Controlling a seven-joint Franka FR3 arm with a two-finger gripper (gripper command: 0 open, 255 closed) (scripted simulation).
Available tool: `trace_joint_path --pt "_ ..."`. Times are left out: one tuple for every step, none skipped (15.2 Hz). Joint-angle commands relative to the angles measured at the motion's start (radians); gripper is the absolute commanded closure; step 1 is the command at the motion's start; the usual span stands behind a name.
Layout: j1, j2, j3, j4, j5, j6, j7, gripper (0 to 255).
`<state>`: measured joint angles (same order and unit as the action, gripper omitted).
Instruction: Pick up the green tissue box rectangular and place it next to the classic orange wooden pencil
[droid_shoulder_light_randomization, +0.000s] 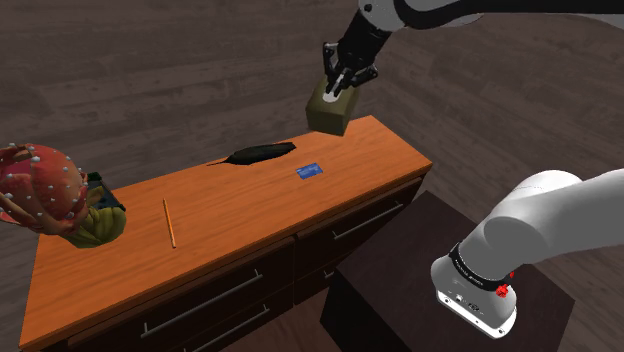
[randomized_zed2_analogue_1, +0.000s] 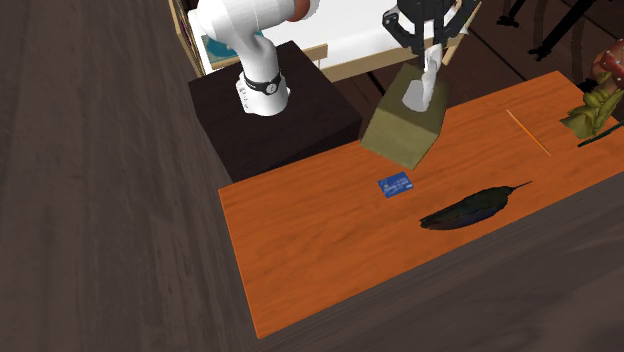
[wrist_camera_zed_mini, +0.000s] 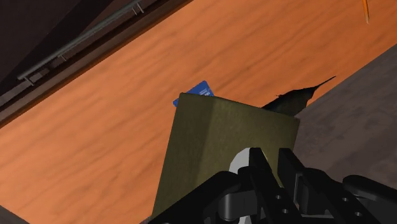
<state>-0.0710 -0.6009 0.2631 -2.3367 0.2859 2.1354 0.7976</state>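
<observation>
1. At the left end of the dresser (droid_shoulder_light_randomization: 240, 215) in the shoulder view I see a red spotted ornament (droid_shoulder_light_randomization: 40, 188), with the orange pencil (droid_shoulder_light_randomization: 169, 222) lying near it.
2. Mid-top there is a black feather (droid_shoulder_light_randomization: 262, 153) by the far edge, then a blue card (droid_shoulder_light_randomization: 309, 171).
3. Over the far right corner, my gripper (droid_shoulder_light_randomization: 340, 84) is clamped on the white tissue of the olive-green tissue box (droid_shoulder_light_randomization: 329, 112). The box hangs tilted, clear of the wood.

Dark plank floor (droid_shoulder_light_randomization: 150, 60), orange wooden drawer cabinet (droid_shoulder_light_randomization: 250, 200)
</observation>
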Motion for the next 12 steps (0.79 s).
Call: trace_joint_path --pt "0.002 0.038 0.044 0.043 -0.004 0.006 0.050 255" --pt "0.001 0.063 0.067 0.064 -0.008 0.014 0.074 255" --pt "0.000 0.088 0.090 0.087 -0.013 0.022 0.099 255" --pt "-0.002 0.114 0.113 0.110 -0.021 0.029 0.124 255" --pt "-0.005 0.141 0.137 0.135 -0.030 0.035 0.150 255" --pt "-0.008 0.168 0.160 0.160 -0.041 0.041 0.177 255" --pt "-0.011 0.197 0.184 0.187 -0.054 0.046 0.205 255" --pt "-0.016 0.226 0.209 0.215 -0.069 0.050 0.233 255" --pt "-0.020 0.257 0.233 0.244 -0.086 0.054 0.262 255" --pt "-0.025 0.289 0.258 0.275 -0.106 0.057 0.293 255" --pt "-0.029 0.322 0.283 0.306 -0.129 0.059 0.324 255" --pt "-0.033 0.356 0.308 0.339 -0.155 0.060 0.357 255"
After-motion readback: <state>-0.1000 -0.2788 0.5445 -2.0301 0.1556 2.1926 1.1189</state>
